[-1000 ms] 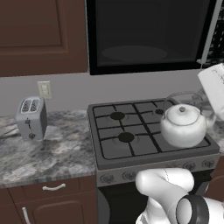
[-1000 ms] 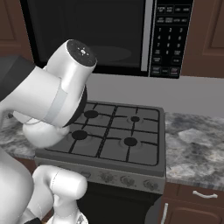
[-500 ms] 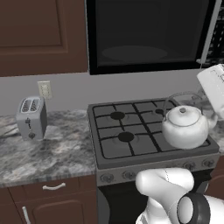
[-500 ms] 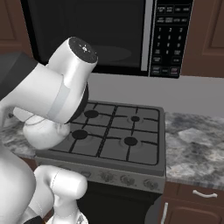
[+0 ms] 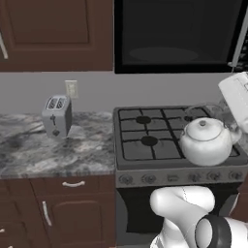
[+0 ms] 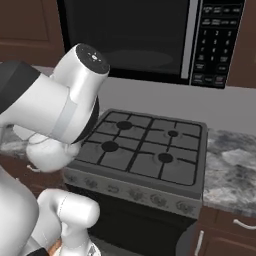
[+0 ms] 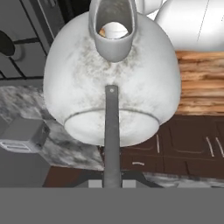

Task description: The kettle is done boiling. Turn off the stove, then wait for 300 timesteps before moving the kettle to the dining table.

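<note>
Now we've got the kettle (image 7: 111, 83) hanging below our end effector, clamped on its wire handle (image 7: 111, 131), lifted clear of the stove (image 5: 145, 145), dining table remaining.

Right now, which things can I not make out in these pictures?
- The stove knobs, their settings: left base view, too small.
- Whether the kettle touches the grate: left base view, its own body hides its underside.
- The microwave button labels: right base view, too small.
</note>
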